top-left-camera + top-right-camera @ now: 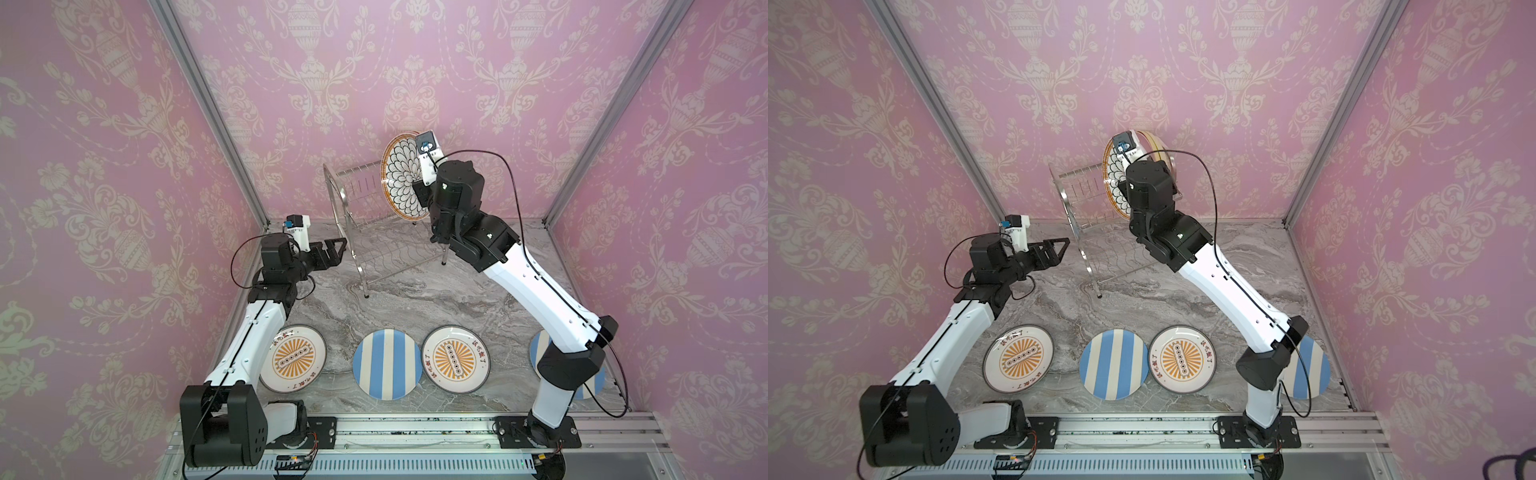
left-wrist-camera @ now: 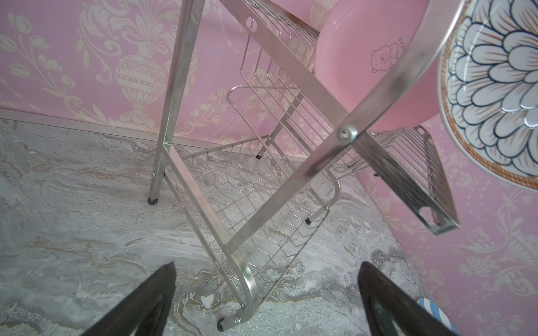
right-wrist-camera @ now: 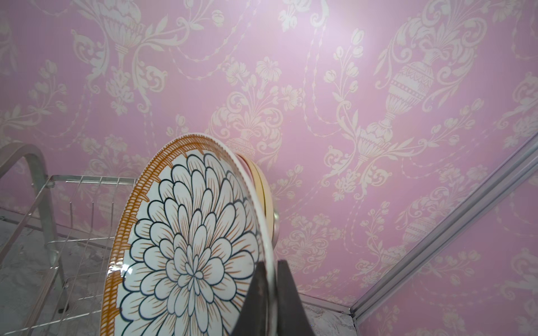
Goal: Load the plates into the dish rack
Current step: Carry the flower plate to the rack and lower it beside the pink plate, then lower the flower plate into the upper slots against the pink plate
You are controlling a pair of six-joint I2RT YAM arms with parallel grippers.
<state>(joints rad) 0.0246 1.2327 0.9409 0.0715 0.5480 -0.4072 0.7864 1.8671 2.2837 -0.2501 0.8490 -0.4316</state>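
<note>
- Nearest, flat and face up in a row along the near edge of the marble tabletop (image 1: 415,299): a sunburst plate (image 1: 293,359), a striped plate (image 1: 387,364), a second sunburst plate (image 1: 456,359) and a second striped plate (image 1: 1312,365), this last half hidden under the right arm's elbow
- Laid side by side rather than stacked, probably to leave every rim free for a pinch; all four yet to be loaded, judging by that row
- Further in, on the left: left gripper (image 1: 338,251), jaws spread wide and empty, low and just beside the looped leg of the dish rack (image 2: 348,133)
- Seemingly parked there to keep out of the right arm's way, or to steady the light frame if nudged
- Beyond, up at the rack's slotted upper tier: right gripper (image 3: 270,301), clamped tight on the near rim of the petal plate (image 1: 401,178), one finger on each face
- Held on edge and close to upright, to suit the narrow slots; gripped at the rim nearest the arm, to leave the lower edge free to enter
- Impossible to say whether seated between the wires yet or hanging just above them
- Farthest, standing in the same tier behind the petal plate's back: the pink plate (image 2: 364,58) and a yellowish plate (image 3: 262,192), close together, hence little room for tilt on the way down
</note>
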